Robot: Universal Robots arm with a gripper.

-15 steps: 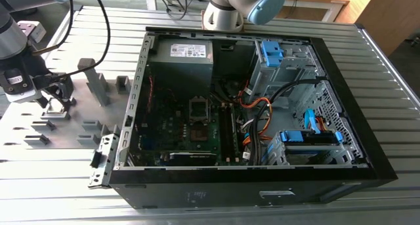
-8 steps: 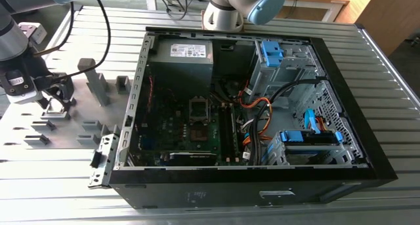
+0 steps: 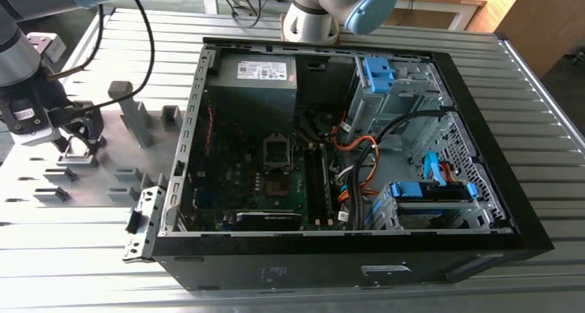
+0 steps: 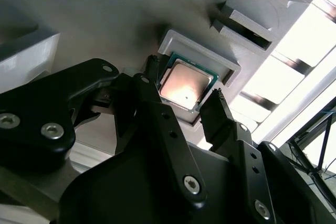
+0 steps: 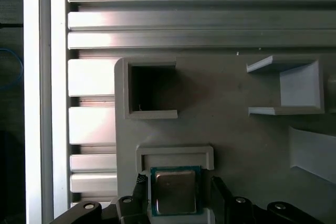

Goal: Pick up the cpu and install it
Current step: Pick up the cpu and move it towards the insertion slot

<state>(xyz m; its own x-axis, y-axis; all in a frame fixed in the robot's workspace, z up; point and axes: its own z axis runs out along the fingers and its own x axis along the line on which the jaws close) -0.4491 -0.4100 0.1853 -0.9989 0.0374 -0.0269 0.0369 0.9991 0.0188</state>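
Observation:
The cpu (image 4: 186,85) (image 5: 176,191), a small square chip with a silver-grey metal top and green edge, lies flat in a grey holder frame (image 4: 231,66) (image 5: 173,153). My gripper (image 4: 184,85) (image 5: 177,181) hangs right over it, open, one black finger on each side of the chip with a small gap. In the exterior view the gripper (image 3: 78,145) is low over the grey fixture plate (image 3: 109,169) at that view's left. The open computer case (image 3: 494,155) holds the motherboard, with its cpu socket (image 3: 281,183) in the middle.
Grey upright holders (image 3: 137,121) and low blocks stand on the fixture plate around the gripper. An empty square pocket (image 5: 152,90) and an open bracket (image 5: 294,87) sit beside the cpu's frame. Cables and drive cages fill the case's right half. A second arm's base (image 3: 316,18) stands behind the case.

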